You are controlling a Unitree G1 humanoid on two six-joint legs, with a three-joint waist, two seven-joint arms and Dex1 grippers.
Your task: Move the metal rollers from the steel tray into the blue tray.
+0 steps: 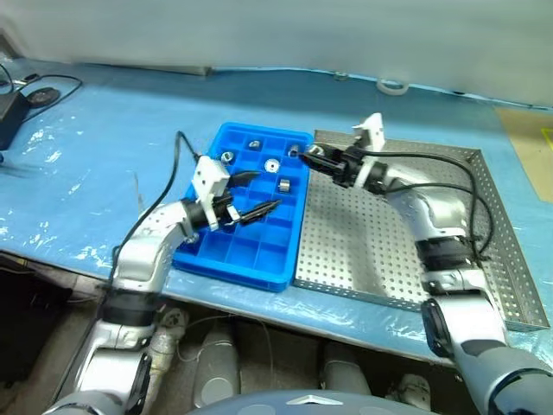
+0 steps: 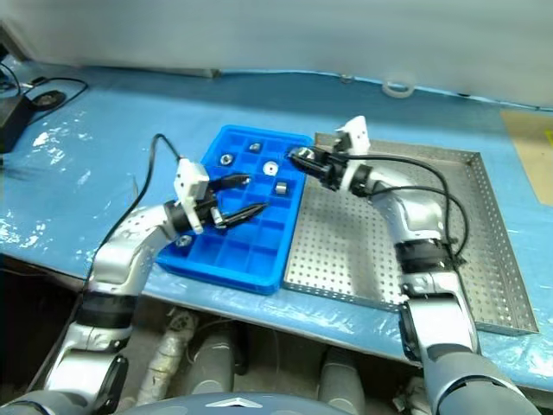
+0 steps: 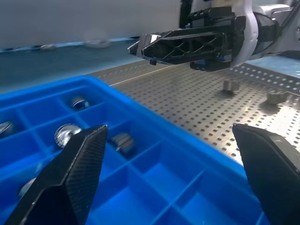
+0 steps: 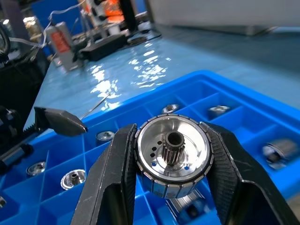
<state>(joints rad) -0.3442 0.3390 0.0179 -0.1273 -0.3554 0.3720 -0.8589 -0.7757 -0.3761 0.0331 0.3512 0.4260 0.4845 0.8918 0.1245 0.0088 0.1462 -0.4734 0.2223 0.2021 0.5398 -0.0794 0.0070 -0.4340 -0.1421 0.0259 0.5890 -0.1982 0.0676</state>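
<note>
My right gripper (image 1: 298, 153) is shut on a metal roller (image 4: 172, 159), a silver ring with a small toothed hub. It holds the roller above the far right corner of the blue tray (image 1: 233, 252). Several metal rollers lie in the tray's far compartments, among them one roller (image 1: 272, 165) and another (image 1: 283, 183). My left gripper (image 1: 259, 192) hangs open over the middle of the blue tray with nothing between its fingers. The steel tray (image 1: 363, 251) lies right of the blue tray, and two rollers (image 3: 229, 85) rest on its perforated floor.
A blue plastic sheet (image 1: 104, 164) covers the table. A black power adapter with cables (image 1: 10, 112) sits at the far left. A tape roll (image 1: 393, 86) lies beyond the steel tray, and cardboard (image 1: 529, 138) is at the far right.
</note>
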